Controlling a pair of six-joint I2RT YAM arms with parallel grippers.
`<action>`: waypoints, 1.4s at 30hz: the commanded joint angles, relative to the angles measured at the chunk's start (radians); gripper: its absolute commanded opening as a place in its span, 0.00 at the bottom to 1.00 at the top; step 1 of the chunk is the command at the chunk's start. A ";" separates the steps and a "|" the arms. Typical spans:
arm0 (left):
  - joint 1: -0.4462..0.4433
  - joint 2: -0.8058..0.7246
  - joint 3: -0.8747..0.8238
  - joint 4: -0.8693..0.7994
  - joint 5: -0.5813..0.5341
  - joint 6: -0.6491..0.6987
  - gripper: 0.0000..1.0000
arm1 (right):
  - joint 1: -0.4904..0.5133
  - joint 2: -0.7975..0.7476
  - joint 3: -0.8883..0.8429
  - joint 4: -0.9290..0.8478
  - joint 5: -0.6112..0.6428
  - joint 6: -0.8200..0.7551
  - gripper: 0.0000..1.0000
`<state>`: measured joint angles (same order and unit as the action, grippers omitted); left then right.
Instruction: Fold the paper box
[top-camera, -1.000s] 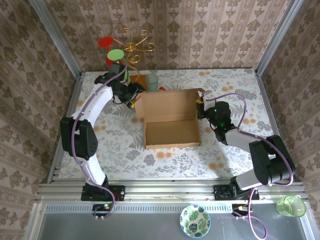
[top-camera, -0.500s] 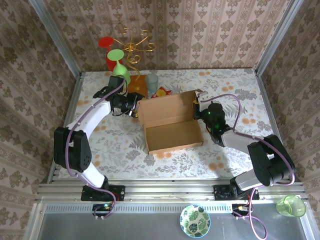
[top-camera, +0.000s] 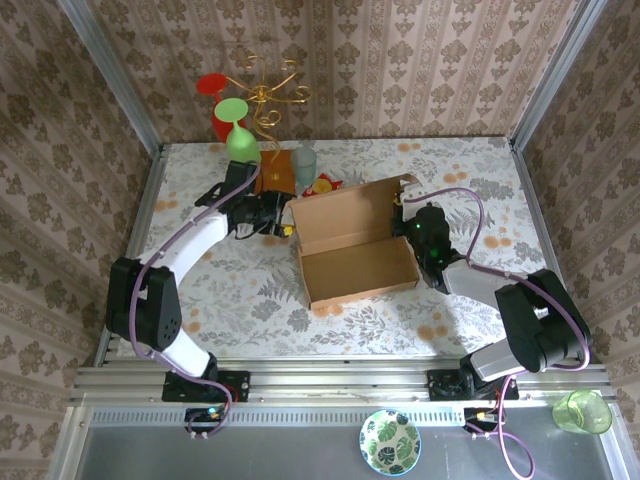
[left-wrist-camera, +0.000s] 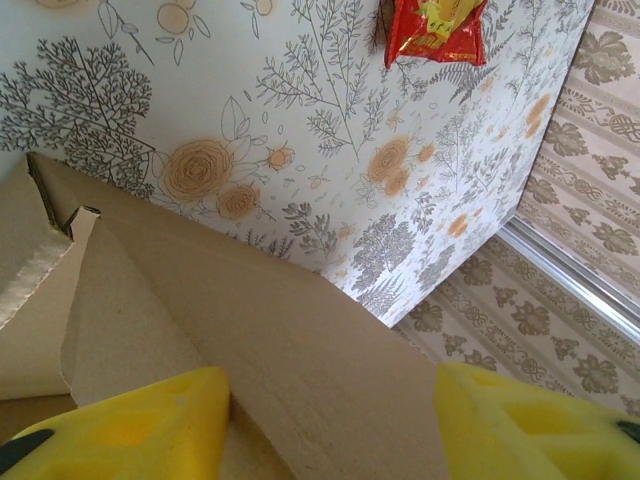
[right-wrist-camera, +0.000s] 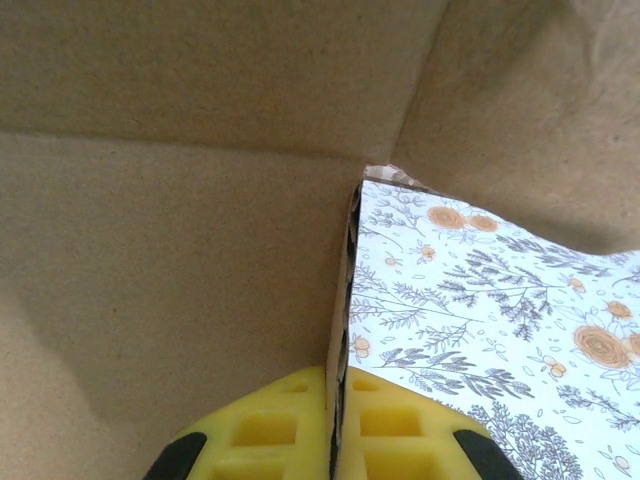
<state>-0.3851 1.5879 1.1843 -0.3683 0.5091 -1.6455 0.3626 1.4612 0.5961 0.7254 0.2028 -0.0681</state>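
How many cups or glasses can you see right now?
4: a red goblet and a green goblet by the gold stand, a pale tumbler behind the paper box, a green cup at the near right corner. Some may be hidden.

Top external: fixed, high above and behind the near edge of the worktop (top-camera: 450, 170), faced down and forward. Far view, whole worktop in frame.

Left wrist: low, just beside the paper box (top-camera: 355, 265). It looked between the left jaws, over a cardboard panel and across the worktop to one edge; which edge could not be told.

Right wrist: very close to the paper box, one cardboard wall between the right jaws, worktop beyond.

All three shared the paper box and the floral worktop.
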 joint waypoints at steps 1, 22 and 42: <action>-0.048 -0.023 -0.030 0.102 0.020 -0.114 0.55 | 0.031 -0.013 0.009 -0.025 -0.055 0.013 0.00; -0.077 0.032 0.069 0.192 -0.037 -0.122 0.55 | 0.012 0.216 0.196 0.138 0.019 0.183 0.00; -0.106 0.056 0.065 0.163 -0.019 0.105 0.53 | -0.035 0.340 0.183 0.258 -0.030 0.275 0.04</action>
<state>-0.4637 1.6802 1.2453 -0.2253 0.4492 -1.6104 0.2886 1.8164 0.8165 0.9829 0.2684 0.1715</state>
